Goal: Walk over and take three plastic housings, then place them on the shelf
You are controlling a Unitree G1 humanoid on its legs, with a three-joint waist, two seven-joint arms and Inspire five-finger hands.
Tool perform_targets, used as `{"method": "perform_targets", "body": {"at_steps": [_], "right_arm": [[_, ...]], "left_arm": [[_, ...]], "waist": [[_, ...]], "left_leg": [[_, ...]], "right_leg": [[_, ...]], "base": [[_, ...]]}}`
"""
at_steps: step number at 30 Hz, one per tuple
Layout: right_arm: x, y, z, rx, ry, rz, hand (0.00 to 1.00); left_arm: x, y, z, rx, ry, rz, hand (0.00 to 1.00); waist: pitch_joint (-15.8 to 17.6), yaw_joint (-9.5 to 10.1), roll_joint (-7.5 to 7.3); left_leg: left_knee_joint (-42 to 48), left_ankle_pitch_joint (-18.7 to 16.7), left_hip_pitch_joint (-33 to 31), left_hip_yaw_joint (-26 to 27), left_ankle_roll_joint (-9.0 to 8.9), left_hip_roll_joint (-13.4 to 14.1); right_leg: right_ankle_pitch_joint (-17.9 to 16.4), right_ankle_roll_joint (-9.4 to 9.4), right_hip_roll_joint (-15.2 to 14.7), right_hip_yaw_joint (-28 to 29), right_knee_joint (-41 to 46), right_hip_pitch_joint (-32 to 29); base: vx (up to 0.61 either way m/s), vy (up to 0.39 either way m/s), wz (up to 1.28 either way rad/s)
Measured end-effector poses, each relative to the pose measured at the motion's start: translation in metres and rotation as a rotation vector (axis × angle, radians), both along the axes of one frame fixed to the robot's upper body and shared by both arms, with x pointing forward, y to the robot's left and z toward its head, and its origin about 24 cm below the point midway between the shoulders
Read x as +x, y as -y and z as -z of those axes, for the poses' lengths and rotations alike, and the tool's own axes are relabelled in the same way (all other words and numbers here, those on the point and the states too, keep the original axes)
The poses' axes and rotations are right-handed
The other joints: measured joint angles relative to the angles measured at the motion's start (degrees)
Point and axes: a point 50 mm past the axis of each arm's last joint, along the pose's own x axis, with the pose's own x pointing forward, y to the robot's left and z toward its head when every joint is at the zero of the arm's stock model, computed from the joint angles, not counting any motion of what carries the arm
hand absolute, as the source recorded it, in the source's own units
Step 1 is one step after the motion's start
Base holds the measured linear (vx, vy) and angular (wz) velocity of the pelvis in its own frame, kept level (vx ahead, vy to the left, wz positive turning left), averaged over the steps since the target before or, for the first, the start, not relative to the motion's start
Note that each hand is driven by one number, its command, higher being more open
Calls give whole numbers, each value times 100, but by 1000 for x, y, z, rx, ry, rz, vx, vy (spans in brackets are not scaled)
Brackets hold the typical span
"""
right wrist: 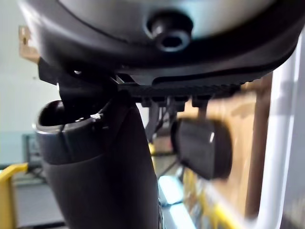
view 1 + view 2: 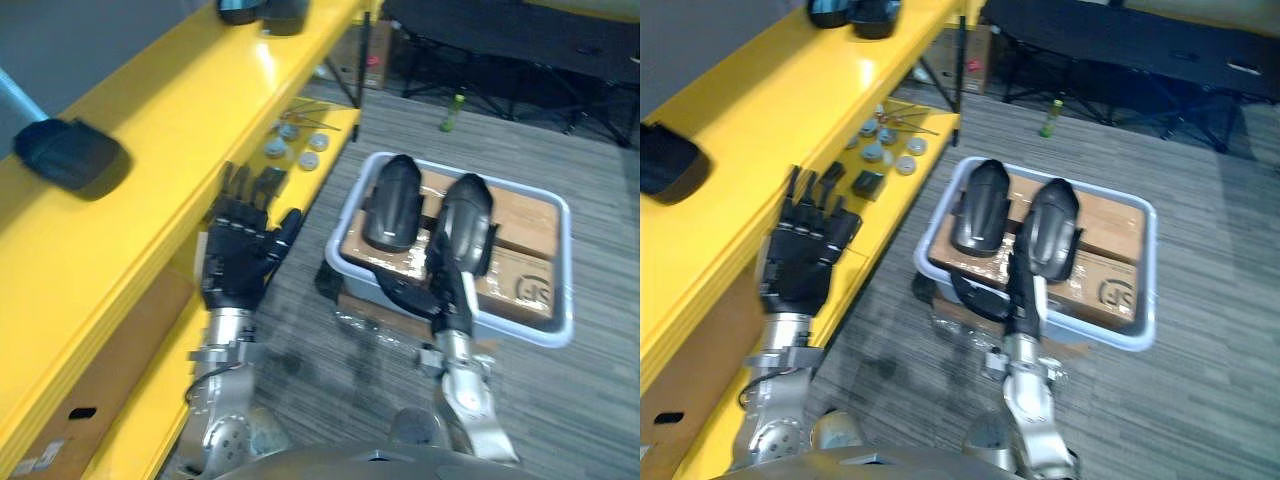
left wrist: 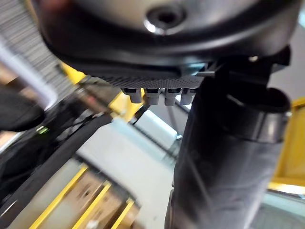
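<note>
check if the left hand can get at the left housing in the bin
Probably yes: the left hand is open beside the shelf, and the housing lies uncovered in the bin, with only floor between.

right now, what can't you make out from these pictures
Whether the right hand touches the plastic housing: the housing covers the contact in both eye views, and the right wrist view is blurred.
Cut off by the eye views' top edge: dark housings at the yellow shelf's far end.
Too small to identify: small round parts on the lower shelf.
</note>
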Motion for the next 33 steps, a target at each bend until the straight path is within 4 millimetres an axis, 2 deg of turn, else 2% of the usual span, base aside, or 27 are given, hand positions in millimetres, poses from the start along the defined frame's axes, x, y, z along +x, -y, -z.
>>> {"method": "perform_targets", "body": {"at_steps": [1,2,3,5,6,8,10,11,12,15,17,18,20,21,23,25,28,30,33], "right_arm": [[-7,16,-4,-23,8,57,100],[-10,22,-9,-37,22,81,100],[-13,31,-18,-57,63,110,100],[-13,32,-28,-72,111,98,100],[-12,32,-32,-61,135,74,100],[-8,31,-32,-27,140,69,100],[3,32,-28,-1,135,71,100],[10,32,-26,-12,132,78,100],[17,33,-24,-15,128,103,100],[40,45,-26,-15,144,179,100],[67,58,-43,-23,211,253,100],[74,61,-50,-29,234,269,100],[99,75,-77,-72,303,310,100],[109,83,-90,-95,335,330,100],[128,111,-130,-107,418,413,100],[138,126,-155,-112,460,459,100],[148,138,-187,-134,502,497,100],[152,145,-198,-150,484,502,100],[160,155,-218,-162,451,514,100]], "left_arm": [[-1,10,-1,-18,9,67,100],[-2,15,-1,-22,17,90,100],[-2,21,-4,-23,41,128,100],[-1,23,-8,-21,74,143,100],[0,23,-10,12,93,145,100],[1,23,-11,34,104,140,100],[2,20,-8,118,94,104,100],[3,17,-4,154,79,86,100],[6,12,2,205,55,69,100],[9,0,19,356,-1,40,100],[11,-11,33,489,-58,1,100],[11,-13,36,522,-75,-8,100],[13,-17,53,625,-150,-40,100],[14,-18,61,666,-181,-52,100],[16,-19,78,750,-248,-59,100],[14,-20,90,785,-297,-57,100],[7,-23,108,816,-374,-32,100],[5,-24,116,828,-404,-9,100],[-1,-25,131,857,-464,12,100]], "waist": [[28,-50,-92],[9,-52,-66],[-31,-74,-2],[-35,-74,-1],[-45,-71,13],[-68,-24,45],[-104,98,100],[-80,118,66],[-77,189,91],[53,376,-98],[259,519,-298],[328,548,-320],[548,579,-409],[617,591,-393],[813,632,-186],[933,741,-77],[1014,913,-23],[1075,1017,0],[1205,1064,117]], "left_leg": [[60,74,-2,-13,-62,-81],[58,-29,16,-53,-194,-200],[32,-302,33,-78,-269,-472],[-172,-590,168,-223,-262,-874],[-412,-753,272,-476,-242,-1069],[-601,-780,322,-684,-280,-1133],[-826,-879,413,-807,-425,-1249],[-875,-966,411,-752,-505,-1273],[-881,-1066,399,-714,-568,-1336],[-685,-1261,245,-530,-455,-1546],[-368,-1401,21,-349,-354,-1659],[-297,-1436,-46,-326,-347,-1662],[-105,-1465,-211,-377,-356,-1741],[36,-1489,-353,-420,-348,-1747],[299,-1476,-771,-780,-361,-1743],[368,-1429,-928,-1017,-365,-1735],[371,-1395,-1117,-1207,-384,-1732],[383,-1393,-1144,-1213,-383,-1734],[515,-1403,-1320,-1334,-380,-1751]], "right_leg": [[-31,-127,17,103,-5,-60],[-14,-206,2,209,-14,-134],[26,-284,34,373,-37,-294],[101,-383,53,668,-36,-516],[147,-359,122,828,-77,-660],[228,-316,150,983,-113,-782],[445,-194,132,1264,-173,-1020],[588,-133,121,1294,-270,-1088],[822,-68,64,1307,-506,-1101],[1617,-18,-114,1297,-1264,-1070],[2359,-64,-228,1057,-1968,-1043],[2466,-96,-229,942,-2063,-1043],[2460,-121,-224,475,-2158,-1050],[2460,-121,-236,443,-2247,-1052],[2509,-159,-177,232,-2324,-1141],[2557,-202,-92,151,-2342,-1189],[2666,-253,-29,44,-2499,-1241],[2681,-252,-29,40,-2503,-1260],[2683,-251,-30,-54,-2490,-1302]], "base": [[-31,-208,-40],[-33,-148,-71],[-19,-50,-75],[-26,-41,-80],[-45,-9,-65],[-47,48,-50],[-82,158,-59],[-142,241,-55],[-139,212,-53],[-210,234,-61],[-238,187,-63],[-210,93,-33],[-160,35,-8],[-133,6,17],[-138,9,38],[-68,-26,19],[-27,-34,10],[-3,4,7],[-6,24,14]]}}
